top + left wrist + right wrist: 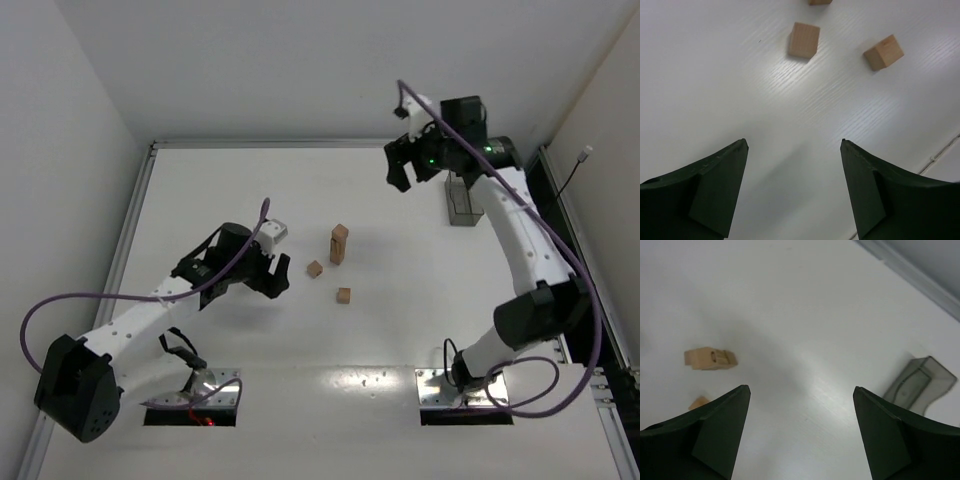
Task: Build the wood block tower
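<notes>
Tower is standing upright about mid-table, a narrow stack of tan pieces. I can't count them for sure from the top cam. Two loose ones sit near it. The first cube is just beside the base on the left arm's side. The second cube is a bit closer to the arm bases. Neither touches the stack or the other.

Left gripper hangs low just left of the first cube, fingers spread wide with nothing in them. Its wrist cam shows only bare surface in the gap, with both cubes lying ahead of the tips.

Right gripper is up high toward the far right, also spread wide and empty, well apart from the stack. The dark see-through bin sits near the far right, beside that arm's forearm.

Room-wise, there's open table all around the stack, on every side. A metal rail runs down the left edge and another along the far edge. Plain white walls close in on the left, far and right sides.

The surface is white with a faint grain in the wrist views, and there's some glare near the bases.
</notes>
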You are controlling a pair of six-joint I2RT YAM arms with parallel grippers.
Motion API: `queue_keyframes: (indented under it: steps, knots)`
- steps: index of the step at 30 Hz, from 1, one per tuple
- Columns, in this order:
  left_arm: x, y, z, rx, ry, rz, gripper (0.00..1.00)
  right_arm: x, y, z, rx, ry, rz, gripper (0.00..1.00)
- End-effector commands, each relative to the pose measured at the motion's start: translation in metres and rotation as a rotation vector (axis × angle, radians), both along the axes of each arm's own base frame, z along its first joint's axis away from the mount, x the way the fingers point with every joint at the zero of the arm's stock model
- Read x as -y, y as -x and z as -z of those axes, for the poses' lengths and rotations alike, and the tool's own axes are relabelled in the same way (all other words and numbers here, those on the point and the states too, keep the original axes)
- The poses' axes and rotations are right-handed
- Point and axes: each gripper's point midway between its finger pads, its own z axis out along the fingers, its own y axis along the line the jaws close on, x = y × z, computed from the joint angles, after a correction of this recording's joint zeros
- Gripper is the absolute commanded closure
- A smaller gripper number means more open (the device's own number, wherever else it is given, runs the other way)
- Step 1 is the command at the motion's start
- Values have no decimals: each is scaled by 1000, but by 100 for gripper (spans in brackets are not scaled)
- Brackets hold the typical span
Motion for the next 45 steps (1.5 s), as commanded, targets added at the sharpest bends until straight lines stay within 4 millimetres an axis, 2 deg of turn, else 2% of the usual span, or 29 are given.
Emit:
queue_keyframes:
  steps: [1, 3, 4, 5, 6, 7, 9, 11, 13, 20, 25, 32, 33, 35, 36, 37, 40, 45]
  knots:
    - [28, -11, -21, 144, 130, 49, 29, 23, -18, -25, 123, -56, 115, 19]
    - [43, -17, -26, 204, 177, 74, 30, 41, -18, -15, 85, -66, 153, 19]
    - [49, -18, -25, 205, 186, 90, 30, 42, -16, -13, 64, -88, 153, 19]
    - [58, -21, -16, 189, 168, 117, 30, 46, -13, -1, 29, -97, 163, 19]
    - [62, -23, -12, 170, 163, 124, 30, 50, -13, 2, 18, -104, 166, 19]
    - [67, -24, -10, 171, 157, 141, 32, 57, -14, 2, 17, -110, 180, 19]
    - [79, -27, -9, 202, 163, 174, 34, 59, -14, 5, 7, -115, 181, 19]
    - [82, -30, -4, 229, 146, 175, 35, 69, -14, 1, 11, -130, 207, 19]
    - [85, -32, 8, 211, 127, 175, 35, 71, -14, 1, 10, -138, 208, 19]
    - [86, -47, 15, 285, 141, 133, 35, 78, -13, 2, 1, -142, 221, 19]
    - [84, -59, 30, 293, 122, 84, 34, 82, -15, -3, 13, -143, 230, 19]
    - [94, -70, 33, 298, 123, 112, 34, 80, -16, 7, -17, -146, 225, 19]
    - [93, -69, 40, 284, 114, 113, 34, 80, -16, 7, -17, -146, 225, 19]
    - [96, -74, 36, 299, 114, 118, 34, 84, -18, 10, -26, -145, 235, 18]
    - [95, -76, 44, 283, 109, 117, 34, 84, -18, 10, -26, -145, 235, 18]
    - [97, -78, 40, 291, 114, 116, 34, 84, -18, 10, -26, -145, 235, 18]
    - [100, -80, 50, 272, 101, 132, 34, 84, -19, 15, -37, -143, 236, 18]
    - [104, -89, 55, 256, 96, 132, 41, 84, -21, 19, -58, -141, 237, 18]
